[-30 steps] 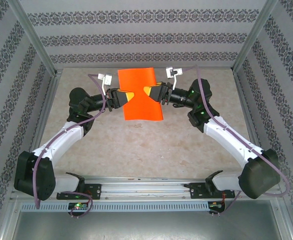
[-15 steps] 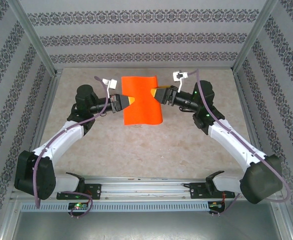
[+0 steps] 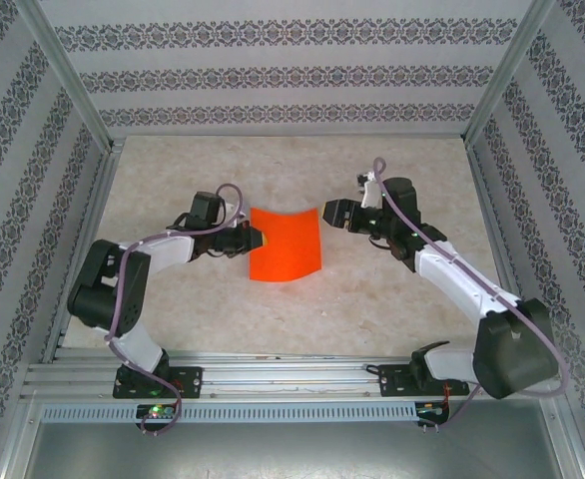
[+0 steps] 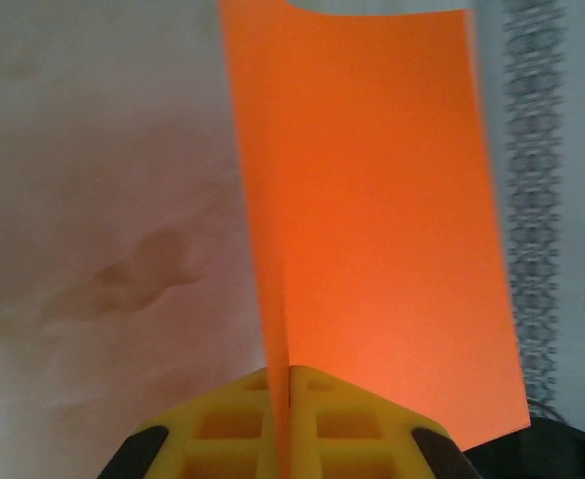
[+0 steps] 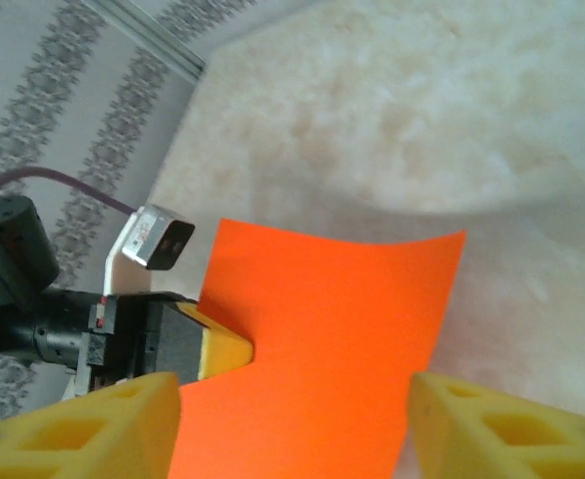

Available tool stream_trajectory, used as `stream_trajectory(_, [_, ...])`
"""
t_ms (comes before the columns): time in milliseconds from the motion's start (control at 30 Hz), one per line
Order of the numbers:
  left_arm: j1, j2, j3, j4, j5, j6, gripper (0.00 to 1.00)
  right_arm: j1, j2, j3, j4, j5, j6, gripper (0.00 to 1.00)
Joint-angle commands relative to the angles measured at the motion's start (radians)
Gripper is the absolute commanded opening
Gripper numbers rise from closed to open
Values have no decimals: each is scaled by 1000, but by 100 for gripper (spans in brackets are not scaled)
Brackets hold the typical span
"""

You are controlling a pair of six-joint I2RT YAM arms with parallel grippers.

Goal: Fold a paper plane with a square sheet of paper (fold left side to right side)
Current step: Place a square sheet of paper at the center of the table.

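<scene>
Your left gripper [image 3: 256, 239] pinches the thin orange square sheet of paper [image 3: 286, 244] at nine o'clock, anchoring it. Your right gripper [image 3: 330, 213] hangs spread at two o'clock.

The near edge of the square sheet of paper [image 4: 372, 200] is hidden between the yellow jaws of the left gripper [image 4: 281, 384], themselves cropped below; the right wrist view crops the sheet's lower part.
</scene>
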Motion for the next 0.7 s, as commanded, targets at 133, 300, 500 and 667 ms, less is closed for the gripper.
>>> stream_trajectory(133, [-4,76,45,-140,-70,121,0,62,174,-17,5,4,45,35])
stream_trajectory(300, [-3,89,54,-154,-69,129,0,112,306,11,15,15,76,16])
stream_trajectory(500, [-4,85,60,-171,-69,127,1,126,423,33,1,22,94,0])
stream_trajectory(667, [-3,77,61,-185,-63,127,7,130,472,44,-32,36,90,0])
